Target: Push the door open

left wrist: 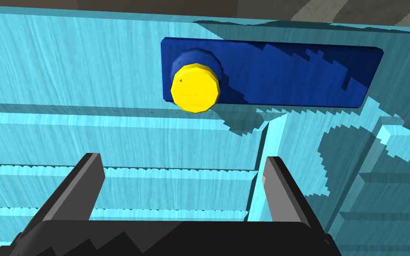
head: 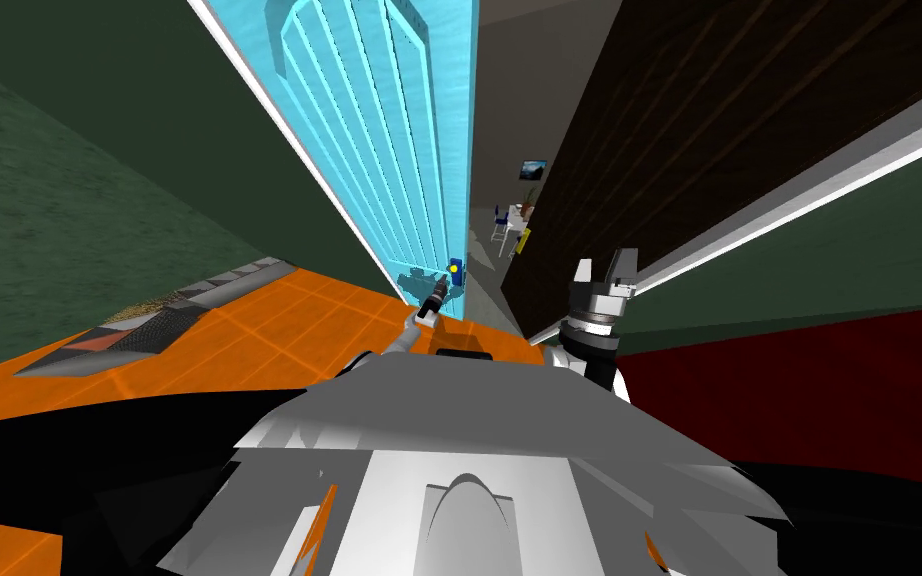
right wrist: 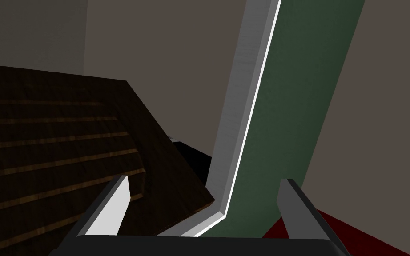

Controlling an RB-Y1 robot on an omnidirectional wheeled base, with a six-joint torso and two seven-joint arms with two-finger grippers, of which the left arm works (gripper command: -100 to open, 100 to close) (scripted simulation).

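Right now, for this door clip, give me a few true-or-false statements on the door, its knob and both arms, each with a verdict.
1. The door is light blue. True.
2. The knob is red. False: it is yellow and sits on a dark blue plate.
3. The left jaws are shut on the knob. False: they stand open, apart from the knob, facing the door's panel.
4. The right jaws stand open and hold nothing. True.
5. The door is fully shut. False: the head view shows a gap past its edge, with a room beyond.
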